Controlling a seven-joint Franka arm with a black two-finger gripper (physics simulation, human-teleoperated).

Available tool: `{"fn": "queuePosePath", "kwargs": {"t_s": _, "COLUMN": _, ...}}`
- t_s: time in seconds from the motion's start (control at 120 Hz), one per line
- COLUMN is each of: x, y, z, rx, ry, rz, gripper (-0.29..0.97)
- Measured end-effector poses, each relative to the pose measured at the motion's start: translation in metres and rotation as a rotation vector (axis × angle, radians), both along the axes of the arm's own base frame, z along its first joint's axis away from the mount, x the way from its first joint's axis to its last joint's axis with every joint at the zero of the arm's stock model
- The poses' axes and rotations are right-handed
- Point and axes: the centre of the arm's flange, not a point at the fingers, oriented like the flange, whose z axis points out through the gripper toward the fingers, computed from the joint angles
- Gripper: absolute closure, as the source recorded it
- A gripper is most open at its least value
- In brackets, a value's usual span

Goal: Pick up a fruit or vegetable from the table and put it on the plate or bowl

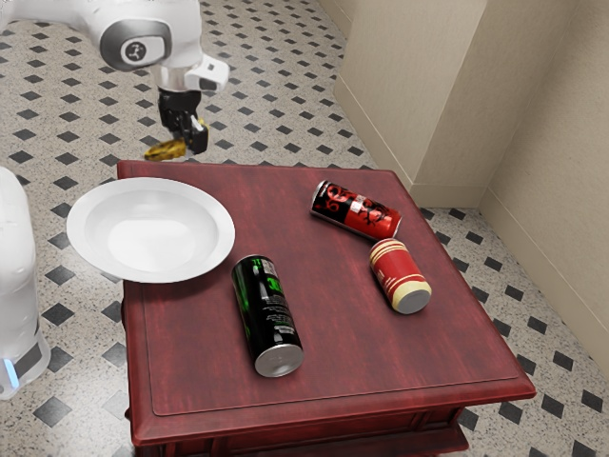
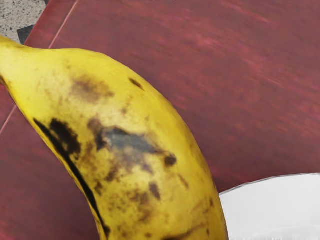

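Clamped shut in the black two-finger claw: a ripe yellow banana with brown spots, hanging just below the fingers, aloft over the far edge of the dark red wooden table. Below and just ahead of the claw, the shallow round white plate. Carry level until centred over the dish, well above its rim. Lower slowly, near to touching, then release. Avoid swinging on toward the black-and-green can lying beyond the plate.
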Motion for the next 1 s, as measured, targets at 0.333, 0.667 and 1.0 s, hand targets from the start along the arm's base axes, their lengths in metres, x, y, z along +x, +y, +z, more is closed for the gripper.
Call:
{"fn": "queuePosePath", "kwargs": {"t_s": 0.333, "x": 0.018, "y": -0.071, "z": -0.001, "rx": 0.12, "ry": 0.044, "rz": -0.147, "gripper": 0.53}}
{"fn": "queuePosePath", "kwargs": {"t_s": 0.667, "x": -0.015, "y": -0.122, "z": 0.024, "rx": 0.199, "ry": -0.026, "rz": -0.223, "gripper": 0.53}}
{"fn": "queuePosePath", "kwargs": {"t_s": 1.0, "x": -0.042, "y": -0.13, "z": 0.027, "rx": 0.204, "ry": -0.026, "rz": -0.22, "gripper": 0.24}}
